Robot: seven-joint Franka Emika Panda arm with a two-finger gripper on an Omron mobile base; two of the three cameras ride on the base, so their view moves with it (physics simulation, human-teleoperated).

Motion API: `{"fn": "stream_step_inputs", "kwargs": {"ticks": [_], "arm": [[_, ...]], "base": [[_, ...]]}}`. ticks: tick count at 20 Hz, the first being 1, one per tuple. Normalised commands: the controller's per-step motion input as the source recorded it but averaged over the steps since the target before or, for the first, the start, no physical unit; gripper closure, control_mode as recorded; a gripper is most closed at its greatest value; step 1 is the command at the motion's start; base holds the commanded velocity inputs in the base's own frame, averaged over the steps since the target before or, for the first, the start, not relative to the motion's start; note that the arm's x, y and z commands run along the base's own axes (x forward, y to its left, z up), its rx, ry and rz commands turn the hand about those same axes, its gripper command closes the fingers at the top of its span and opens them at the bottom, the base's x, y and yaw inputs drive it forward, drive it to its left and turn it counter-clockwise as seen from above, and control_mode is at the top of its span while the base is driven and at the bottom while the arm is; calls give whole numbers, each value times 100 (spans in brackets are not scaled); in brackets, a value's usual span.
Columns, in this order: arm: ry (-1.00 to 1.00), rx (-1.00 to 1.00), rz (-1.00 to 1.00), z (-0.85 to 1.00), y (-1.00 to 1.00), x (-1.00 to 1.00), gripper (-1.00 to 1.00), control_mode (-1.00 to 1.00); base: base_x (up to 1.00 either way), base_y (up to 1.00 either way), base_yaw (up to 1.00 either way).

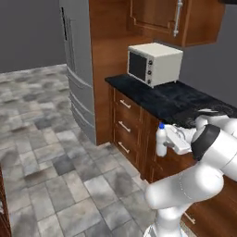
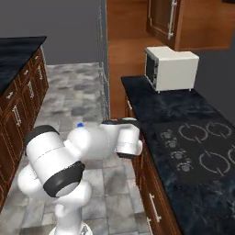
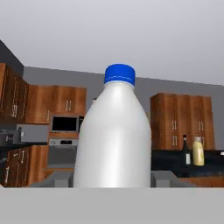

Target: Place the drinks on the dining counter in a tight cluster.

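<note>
Grey mottled stone tiles (image 1: 41, 152) cover the kitchen floor, laid in irregular rectangles. Along the wall runs a narrow black counter (image 2: 183, 114) with pale marble veining, set over brown wooden cabinets (image 1: 127, 125) with slim silver bar handles. A boxy cream microwave oven (image 1: 153, 62) with a dark glass door stands on this counter, and four ring burners of a flat cooktop (image 2: 202, 147) are set flush into its surface. A tall grey refrigerator (image 1: 78, 60) stands at the counter's end, beside a brown wooden panel.

The white arm with dark joints reaches out over the floor just in front of the cabinet fronts. Its gripper (image 1: 167, 141) carries the small white bottle (image 1: 161, 140), a smooth, rounded plastic form with sloping shoulders and a ribbed blue screw cap. The bottle is upright and clear of every surface, level with the counter edge. In the hand view the bottle body sits between the jaws, which pinch it low on both sides.

Well across the room, in the hand view, the slim dark wine bottle (image 3: 187, 151) and the yellow juice bottle (image 3: 198, 151) with its whitish cap stand upright just beside each other on a black counter (image 3: 173, 158) in front of brown wall cabinets.
</note>
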Motion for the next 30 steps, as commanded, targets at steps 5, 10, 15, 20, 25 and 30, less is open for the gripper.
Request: {"fn": "stream_step_inputs", "kwargs": {"ticks": [5,10,15,20,25,30], "arm": [[0,0,0,0,0,0,100,100],[0,0,0,0,0,0,100,100],[0,0,0,0,0,0,100,100],[0,0,0,0,0,0,100,100],[0,0,0,0,0,0,100,100],[0,0,0,0,0,0,100,100]], "base": [[18,29,70],[59,22,44],[91,26,8],[93,28,4],[91,38,0],[86,37,9]]}}
